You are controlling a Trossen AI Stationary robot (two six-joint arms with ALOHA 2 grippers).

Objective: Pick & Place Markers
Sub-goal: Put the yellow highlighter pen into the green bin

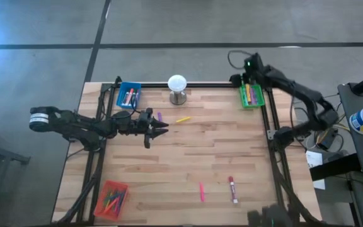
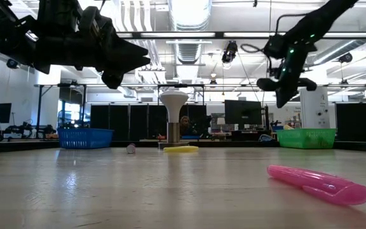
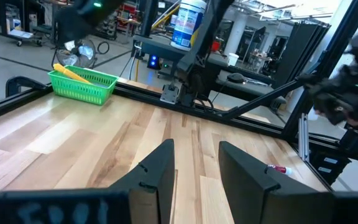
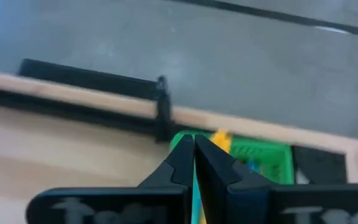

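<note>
Markers are mostly sorted into my blue (image 1: 129,96), green (image 1: 252,96) and red plastic trays (image 1: 111,198), four left on the wooden worktop (image 1: 188,157): purple (image 1: 159,116), yellow (image 1: 183,119), pink (image 1: 201,192), red-white (image 1: 232,189); left jaws (image 1: 162,128) slightly parted and empty, right jaws (image 1: 247,81) pinched over the green tray.

This is a robotics lab or workshop hall. The butcher-block table (image 1: 188,164) sits in a black metal frame (image 1: 273,135) on a grey concrete floor (image 1: 169,22). Beyond it, toward twelve o'clock in the low view, exposed ceiling ducts (image 2: 196,48) hang over a dark monitor (image 2: 242,114). Toward three o'clock stands a bench with cables (image 1: 333,142).
</note>
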